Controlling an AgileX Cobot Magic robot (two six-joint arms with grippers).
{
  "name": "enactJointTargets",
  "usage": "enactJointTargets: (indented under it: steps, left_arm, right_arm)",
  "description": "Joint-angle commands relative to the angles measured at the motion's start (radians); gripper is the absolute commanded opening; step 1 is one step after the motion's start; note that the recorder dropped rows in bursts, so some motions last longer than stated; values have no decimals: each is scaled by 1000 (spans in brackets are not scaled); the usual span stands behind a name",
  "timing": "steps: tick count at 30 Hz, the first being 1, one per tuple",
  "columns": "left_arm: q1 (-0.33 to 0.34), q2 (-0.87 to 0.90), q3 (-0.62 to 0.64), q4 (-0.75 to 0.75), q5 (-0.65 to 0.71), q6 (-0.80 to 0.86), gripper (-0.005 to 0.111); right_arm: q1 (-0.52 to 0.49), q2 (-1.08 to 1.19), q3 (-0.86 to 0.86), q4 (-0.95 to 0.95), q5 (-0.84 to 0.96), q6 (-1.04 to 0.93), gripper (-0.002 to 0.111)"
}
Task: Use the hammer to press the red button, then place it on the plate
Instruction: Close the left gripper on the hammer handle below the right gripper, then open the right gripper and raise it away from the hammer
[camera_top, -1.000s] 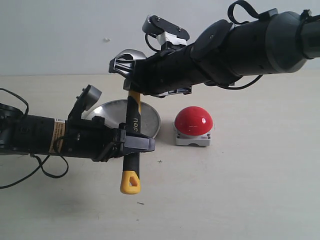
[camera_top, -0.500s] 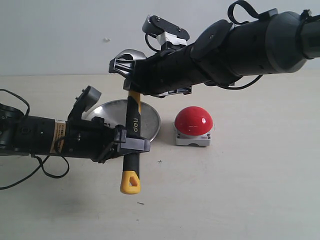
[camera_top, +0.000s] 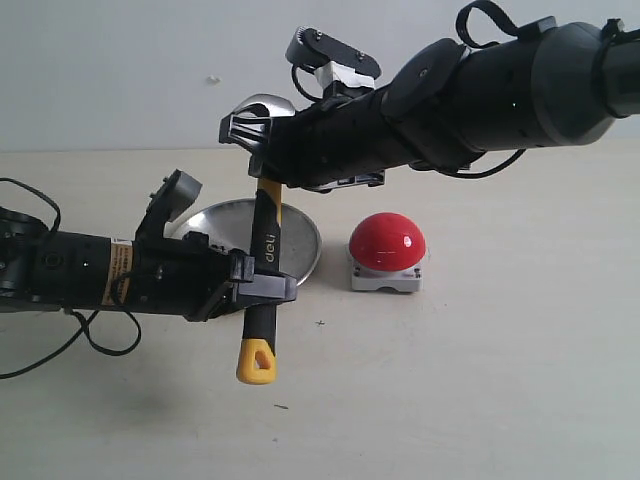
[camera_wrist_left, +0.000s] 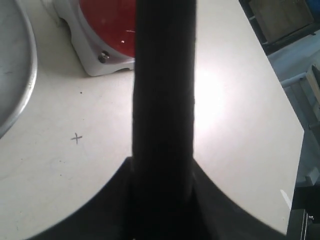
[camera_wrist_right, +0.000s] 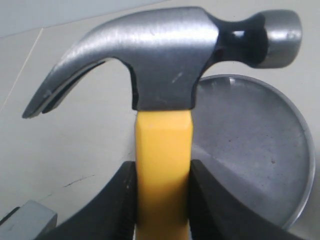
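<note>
The hammer (camera_top: 264, 245) hangs upright in the air, metal head (camera_top: 262, 108) up and yellow end (camera_top: 255, 362) down. My right gripper (camera_top: 262, 165) is shut on the yellow handle just under the head (camera_wrist_right: 165, 55), its fingers (camera_wrist_right: 125, 200) pressing both sides. My left gripper (camera_top: 258, 288) is shut on the black rubber section (camera_wrist_left: 162, 100). The silver plate (camera_top: 298, 238) lies on the table behind the hammer. The red button (camera_top: 387, 241) on its grey base sits to the right of the plate, apart from the hammer.
Beige table (camera_top: 450, 380) with a pale wall behind. The left arm (camera_top: 90, 270) and its cables lie low over the table's left side. The right arm (camera_top: 480, 90) spans above the button. A small pencilled cross (camera_wrist_left: 76, 138) marks the table near the button.
The left gripper has drawn back slightly to the left along its arm. The hammer has risen a little, its yellow end swinging slightly left. The right grip has held, and the left gripper has closed on the handle.
</note>
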Motion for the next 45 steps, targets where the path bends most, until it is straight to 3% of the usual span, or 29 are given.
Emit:
enactJointTargets:
  steps: [1, 5, 10, 17, 36, 39, 45]
  left_arm:
    - [3, 1, -5, -17, 4, 31, 0]
    - [3, 1, -5, -19, 3, 35, 0]
    - [3, 1, -5, -21, 2, 39, 0]
    - [4, 1, -5, -28, 2, 42, 0]
    - [4, -5, -5, -80, -9, 65, 0]
    - [4, -20, -5, -80, 3, 65, 0]
    - [4, -98, -5, -54, 111, 35, 0]
  right_arm:
    - [0, -19, -2, 1, -21, -7, 0]
    - [0, -19, -2, 1, -21, -7, 2]
    - [0, -19, -2, 1, -8, -7, 39]
    - [0, -19, -2, -7, 24, -7, 57]
    - [-2, -133, -2, -160, 58, 27, 51]
    - [-3, -206, 14, -267, 62, 57, 43]
    - [-3, -445, 188, -542, -32, 220, 14]
